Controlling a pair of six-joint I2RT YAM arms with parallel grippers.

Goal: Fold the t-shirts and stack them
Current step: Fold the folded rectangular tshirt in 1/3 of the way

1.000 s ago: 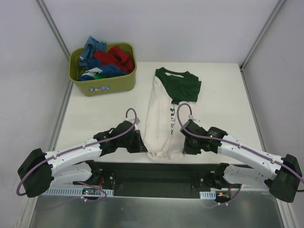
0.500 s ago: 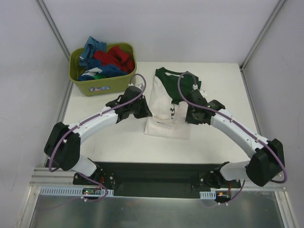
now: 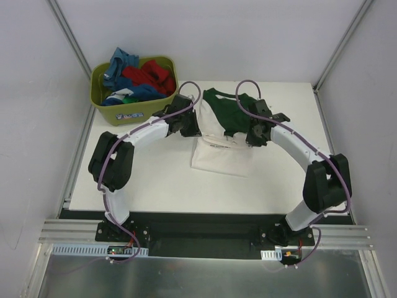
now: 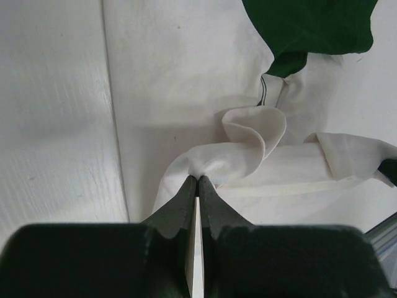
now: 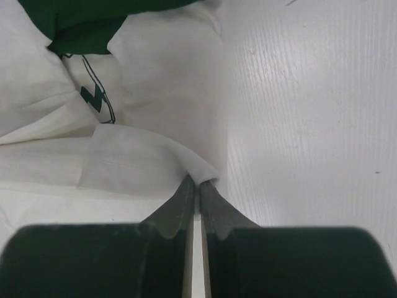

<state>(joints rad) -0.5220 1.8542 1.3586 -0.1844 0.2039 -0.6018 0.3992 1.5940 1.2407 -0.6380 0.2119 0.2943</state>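
The cream t-shirt (image 3: 220, 158) with dark green collar and sleeves lies on the white table (image 3: 149, 180), its lower half folded up over its upper half. My left gripper (image 3: 193, 127) is shut on the shirt's cream hem at the left; in the left wrist view the cloth (image 4: 232, 155) bunches at the gripper's tips (image 4: 198, 180). My right gripper (image 3: 251, 138) is shut on the hem at the right; in the right wrist view the cream cloth (image 5: 136, 161) is pinched at the gripper's tips (image 5: 198, 181). Blue, red and green t-shirts (image 3: 146, 77) lie piled in the tub.
The olive-green plastic tub (image 3: 133, 112) stands at the back left corner of the table. White walls with metal frame posts (image 3: 338, 46) enclose the table. Both arms reach far forward over the table.
Both grippers have carried the shirt's bottom hem away from the near edge toward the collar, folding the shirt in half. The arms have stretched out further.
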